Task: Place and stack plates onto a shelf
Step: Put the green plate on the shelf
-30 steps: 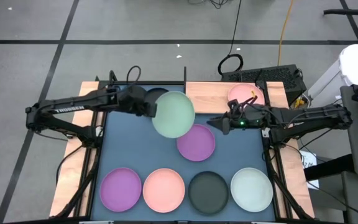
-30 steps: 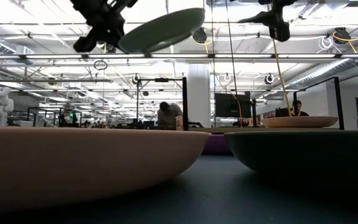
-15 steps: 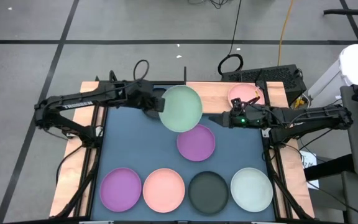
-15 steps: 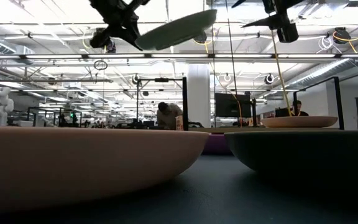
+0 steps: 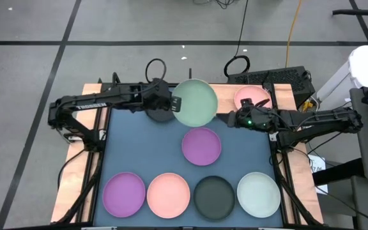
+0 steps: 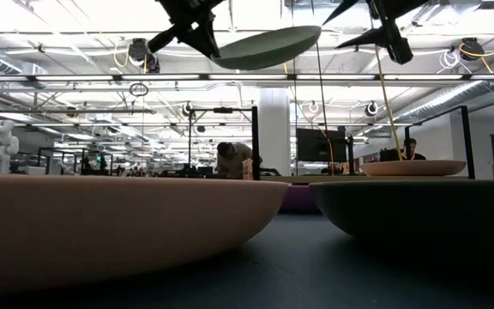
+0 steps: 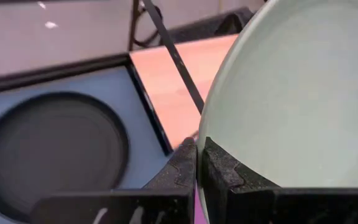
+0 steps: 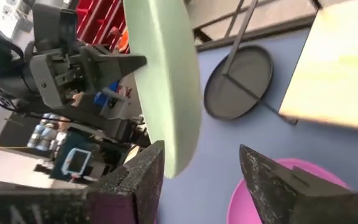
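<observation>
My left gripper is shut on a pale mint plate and carries it in the air over the mat's far part, at the left end of the light-wood shelf. In the low view the mint plate is high up and nearly level. My right gripper is open just right of the mint plate's rim, apart from it as far as I can see. One pink plate rests flat on the shelf. A black plate lies on the mat below my left gripper. My left gripper pinches the mint plate's rim between its two fingers, one on the upper face and one under it. It comes slanting down from the table's left. The plate is lifted clear, nearly level, its free side slightly raised.
A purple plate lies mid-mat. Along the near edge lie a purple, a pink, a black and a mint plate. The shelf's thin black rail stands at its left end. People sit in the room beyond.
My left gripper has carried the mint plate toward the table's right and far edge, up to the shelf's left end, and the plate has levelled out a little. My right gripper has shifted slightly toward the far edge.
</observation>
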Controlling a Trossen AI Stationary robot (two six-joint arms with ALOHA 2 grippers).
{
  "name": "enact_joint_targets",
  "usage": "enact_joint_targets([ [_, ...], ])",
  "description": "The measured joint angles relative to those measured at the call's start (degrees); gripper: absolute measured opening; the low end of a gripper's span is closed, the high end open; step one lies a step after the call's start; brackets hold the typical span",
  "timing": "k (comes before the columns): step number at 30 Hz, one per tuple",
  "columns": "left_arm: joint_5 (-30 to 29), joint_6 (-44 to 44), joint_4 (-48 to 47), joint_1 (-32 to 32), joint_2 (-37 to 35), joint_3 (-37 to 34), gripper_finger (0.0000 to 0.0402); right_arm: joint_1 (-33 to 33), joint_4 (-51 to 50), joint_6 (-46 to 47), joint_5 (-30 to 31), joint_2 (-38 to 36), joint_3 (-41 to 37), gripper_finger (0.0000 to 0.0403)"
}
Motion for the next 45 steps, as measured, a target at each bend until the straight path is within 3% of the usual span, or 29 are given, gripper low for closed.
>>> enact_joint_targets([
  [8,-8.73,1.49,3.94,-1.97,0.8,0.58,0.0008,-0.1,2.47,-7.49,4.49,-0.02,0.0,0.0154],
  [18,-16.75,2.65,5.61,-4.0,1.7,0.58,0.0008,-2.98,2.89,-16.51,4.92,0.0,0.0,0.0141],
  [25,-17.96,3.26,9.42,-4.16,2.87,0.56,0.0008,-3.74,8.72,-29.06,5.19,0.11,0.0,0.0141],
  [34,-19.18,5.09,14.76,-4.78,3.81,0.56,0.0008,-3.72,9.0,-36.2,11.46,0.11,-0.02,0.0134],
  [45,-20.03,5.18,15.0,-5.14,3.76,0.56,0.0024,-3.87,8.75,-37.24,13.48,0.11,-0.02,0.0011],
])
